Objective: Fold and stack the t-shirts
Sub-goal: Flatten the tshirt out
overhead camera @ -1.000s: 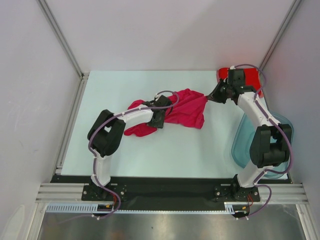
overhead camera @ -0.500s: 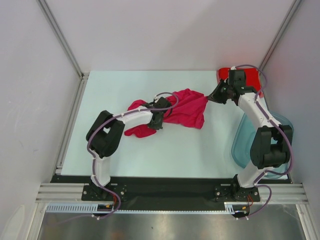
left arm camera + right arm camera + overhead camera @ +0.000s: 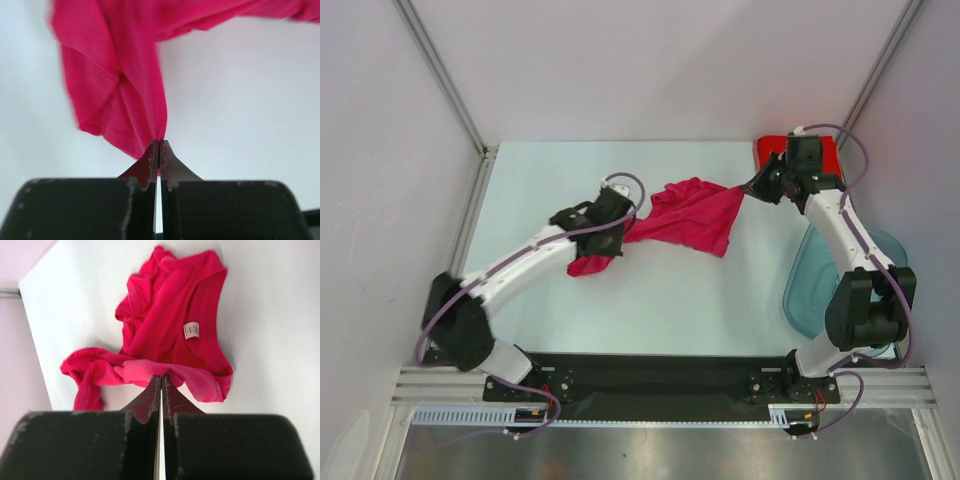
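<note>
The magenta-pink t-shirt [image 3: 690, 215] hangs crumpled between my two grippers over the middle of the table. My left gripper [image 3: 620, 230] is shut on its left part, and the cloth [image 3: 120, 85] bunches up from the closed tips [image 3: 160, 143]. On the opposite side, my right gripper [image 3: 748, 190] is shut on a rolled edge [image 3: 165, 371] of the same shirt, whose white neck label [image 3: 191, 330] shows beyond it. The brighter red t-shirt [image 3: 825, 155] lies at the back right corner, partly hidden by the right arm.
A translucent blue-grey tub [image 3: 805, 285] sits at the table's right edge, beside the right arm's elbow. White walls and metal frame posts close in the table on the left, back and right.
The left gripper closed on the pink shirt's left part and drew it left and up as the arm stretched out. The shirt now hangs loosely bunched between both grippers. The right gripper shifted slightly back.
</note>
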Available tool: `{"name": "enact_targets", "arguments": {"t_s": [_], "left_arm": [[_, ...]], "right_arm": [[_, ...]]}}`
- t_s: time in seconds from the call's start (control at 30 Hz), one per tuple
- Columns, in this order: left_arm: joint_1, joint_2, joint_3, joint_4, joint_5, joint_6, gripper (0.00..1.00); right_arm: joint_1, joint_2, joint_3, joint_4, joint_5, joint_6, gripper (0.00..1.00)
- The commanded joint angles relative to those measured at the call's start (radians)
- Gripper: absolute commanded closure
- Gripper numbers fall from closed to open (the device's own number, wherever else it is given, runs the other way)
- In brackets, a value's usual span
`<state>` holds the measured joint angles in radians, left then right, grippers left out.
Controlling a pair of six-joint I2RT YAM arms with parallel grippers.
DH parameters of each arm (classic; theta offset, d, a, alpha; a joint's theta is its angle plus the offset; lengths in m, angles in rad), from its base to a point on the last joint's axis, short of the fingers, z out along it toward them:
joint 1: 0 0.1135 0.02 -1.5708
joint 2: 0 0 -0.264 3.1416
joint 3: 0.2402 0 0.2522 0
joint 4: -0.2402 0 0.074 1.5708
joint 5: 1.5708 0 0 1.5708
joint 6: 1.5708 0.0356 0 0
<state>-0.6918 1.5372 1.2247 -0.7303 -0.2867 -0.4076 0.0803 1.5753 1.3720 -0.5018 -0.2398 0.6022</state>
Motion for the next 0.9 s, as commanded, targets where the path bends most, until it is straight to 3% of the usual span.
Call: {"name": "enact_targets", "arguments": {"t_s": [0.0, 0.13, 0.47, 0.87], "left_arm": [[-0.006, -0.227, 0.045, -0.095, -0.057, 0.073, 1.0], [-0.005, -0.405, 0.153, -0.136, -0.167, 0.199, 1.0], [0.063, -0.5, 0.381, -0.094, -0.512, 0.47, 1.0], [0.075, -0.548, 0.464, 0.126, -0.563, 0.645, 1.0]], "right_arm": [[-0.022, -0.096, 0.07, 0.028, 0.066, 0.014, 1.0], [-0.039, -0.136, 0.133, 0.098, 0.083, 0.036, 1.0], [-0.062, -0.216, 0.3, 0.249, 0.066, 0.03, 1.0], [-0.073, -0.327, 0.326, 0.194, 0.068, 0.047, 1.0]]}}
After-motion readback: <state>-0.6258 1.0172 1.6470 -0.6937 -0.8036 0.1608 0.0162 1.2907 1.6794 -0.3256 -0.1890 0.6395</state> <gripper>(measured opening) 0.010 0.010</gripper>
